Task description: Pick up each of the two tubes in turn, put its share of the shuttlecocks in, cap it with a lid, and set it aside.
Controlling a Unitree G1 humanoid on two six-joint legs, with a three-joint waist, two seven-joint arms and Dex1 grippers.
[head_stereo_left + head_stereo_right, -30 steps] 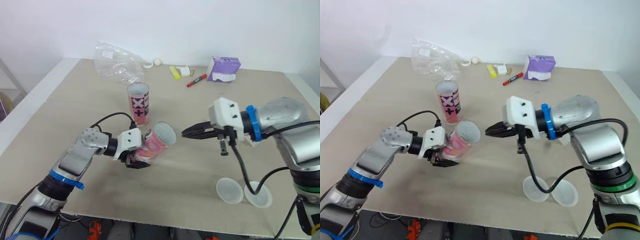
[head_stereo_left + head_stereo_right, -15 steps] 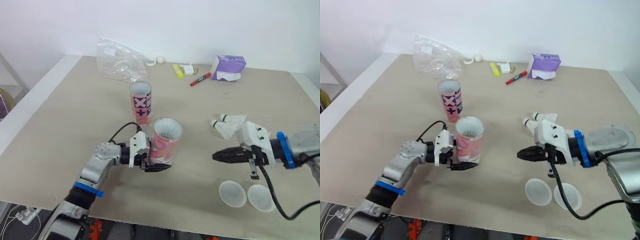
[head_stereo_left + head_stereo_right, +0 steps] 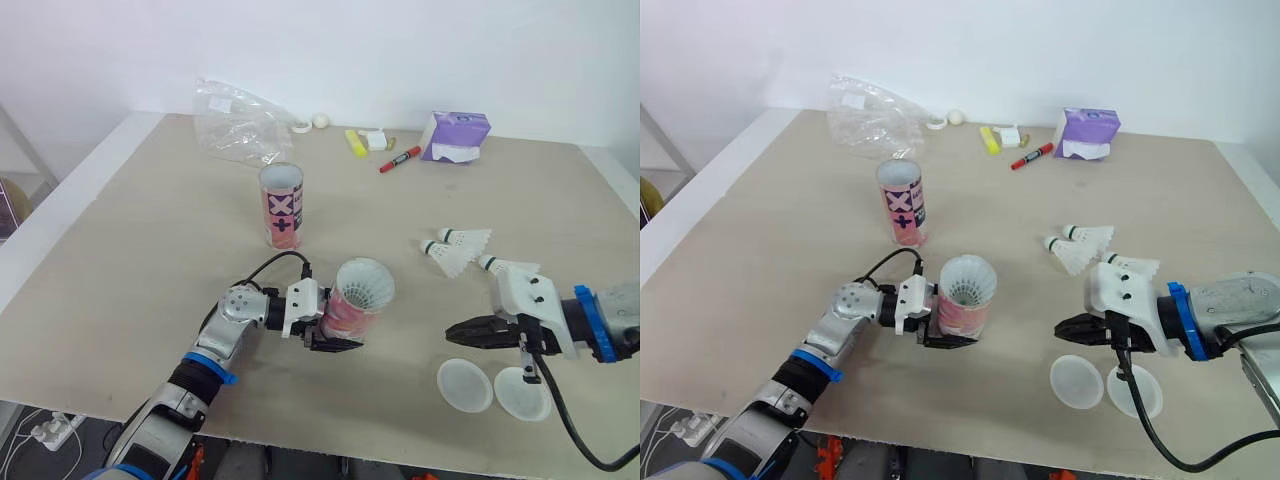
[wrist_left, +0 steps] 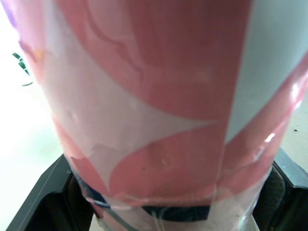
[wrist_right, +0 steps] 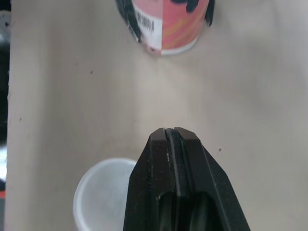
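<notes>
My left gripper (image 3: 335,332) holds a pink-and-white tube (image 3: 355,306) that stands upright near the table's front middle, with a white shuttlecock's feathers showing in its open top. The left wrist view shows this tube (image 4: 159,106) pressed between the black fingers. A second tube (image 3: 281,206) stands open further back. Several loose shuttlecocks (image 3: 455,250) lie to the right. My right gripper (image 3: 458,331) is shut and empty, hovering just behind two clear lids (image 3: 465,385). In the right wrist view it (image 5: 174,132) points toward the held tube (image 5: 166,24), with a lid (image 5: 101,192) beside it.
At the back of the table lie a crumpled clear plastic bag (image 3: 238,125), a purple box (image 3: 456,137), a red marker (image 3: 394,160), a yellow highlighter (image 3: 352,143) and small white items. A white wall runs behind the table.
My left gripper has carried the held tube to the right along the front. The right gripper drew slightly right and nearer the lids, uncovering another shuttlecock.
</notes>
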